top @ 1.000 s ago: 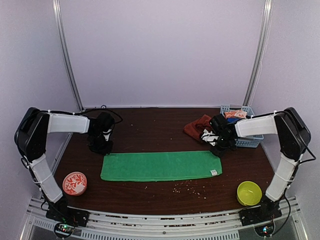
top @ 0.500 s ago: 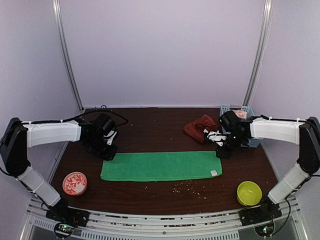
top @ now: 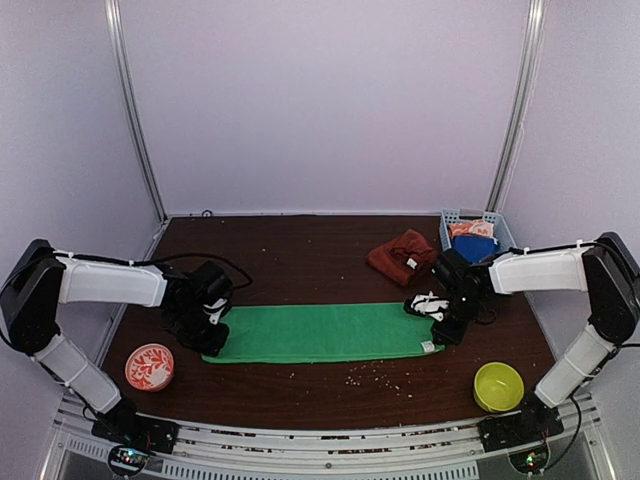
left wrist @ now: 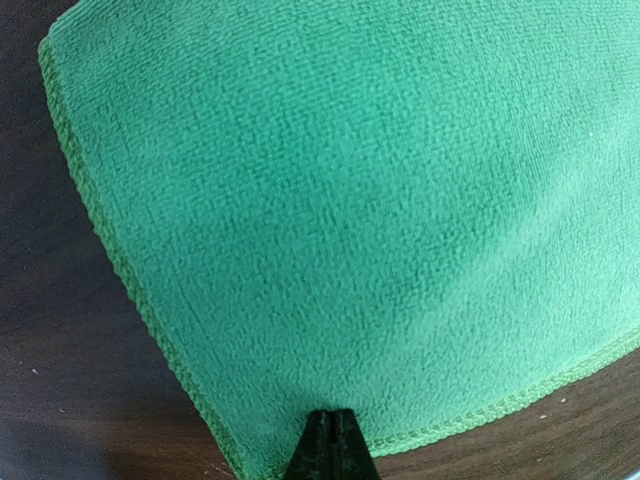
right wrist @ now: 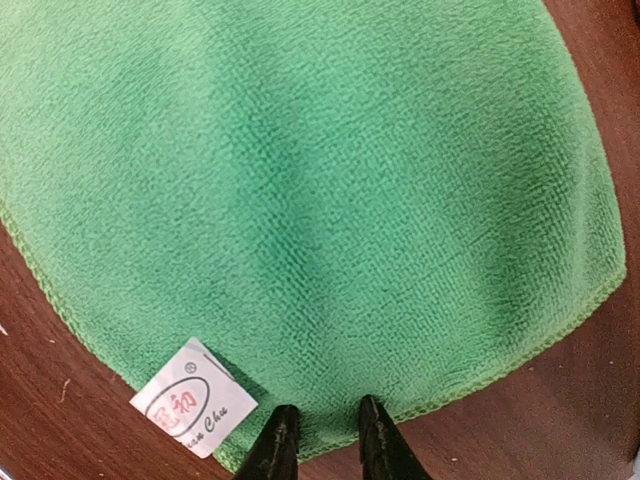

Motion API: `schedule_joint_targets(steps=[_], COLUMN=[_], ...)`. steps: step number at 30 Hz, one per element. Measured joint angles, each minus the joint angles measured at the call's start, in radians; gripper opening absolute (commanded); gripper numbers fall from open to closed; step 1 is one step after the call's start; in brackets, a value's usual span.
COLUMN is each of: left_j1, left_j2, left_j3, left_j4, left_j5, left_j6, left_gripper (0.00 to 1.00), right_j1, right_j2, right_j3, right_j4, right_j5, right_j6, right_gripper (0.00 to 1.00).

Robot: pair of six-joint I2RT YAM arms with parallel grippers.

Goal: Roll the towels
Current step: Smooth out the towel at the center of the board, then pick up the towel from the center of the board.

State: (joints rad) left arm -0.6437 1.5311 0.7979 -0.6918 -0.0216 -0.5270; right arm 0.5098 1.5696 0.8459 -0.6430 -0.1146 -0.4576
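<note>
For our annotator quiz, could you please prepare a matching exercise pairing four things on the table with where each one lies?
Things:
1. green towel
2. rust-red towel
3. lime bowl
4. red patterned bowl

Places:
A. near-left corner of the table
B. spread flat across the middle
C. crumpled beside the blue basket, far right
D. near-right corner

Pairs: 1-B; 2-C; 3-D; 4-A

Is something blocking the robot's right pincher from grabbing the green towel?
Nothing visible is in the way. The right gripper hangs right over the green towel at its edge, jaws slightly apart, next to the white label.
</note>
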Motion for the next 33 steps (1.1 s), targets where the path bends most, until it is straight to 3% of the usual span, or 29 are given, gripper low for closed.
schedule_joint_targets(steps=[13,20,28,33], left_j1=[-0.14,-0.198,-0.198,-0.187], left_j2=[-0.011,-0.015,-0.014,-0.019], left_j3=[-0.013,0.063,0.172,0.166], left_j4=[0.023,-0.109,-0.156,-0.156], left_j5=[0.027,0.018,-0.044,-0.066], left_j6=[-0.077,-0.093,-0.04,-0.023], left_gripper=[0.0,0.0,0.36,0.46], right_j1=[-0.015,-0.04,-0.08,-0.164], right_j2=[-0.057,-0.108,-0.152,-0.14], right_j3=[-0.079,-0.1,-0.003,0.07], right_j4=[0.092,0.018,-0.095,-0.108], right_j5=[0.158,0.19,0.174,0.132], right_j6=[-0.018,-0.065,-0.031,0.027], right_gripper=[0.21,0.27,0.31,0.41])
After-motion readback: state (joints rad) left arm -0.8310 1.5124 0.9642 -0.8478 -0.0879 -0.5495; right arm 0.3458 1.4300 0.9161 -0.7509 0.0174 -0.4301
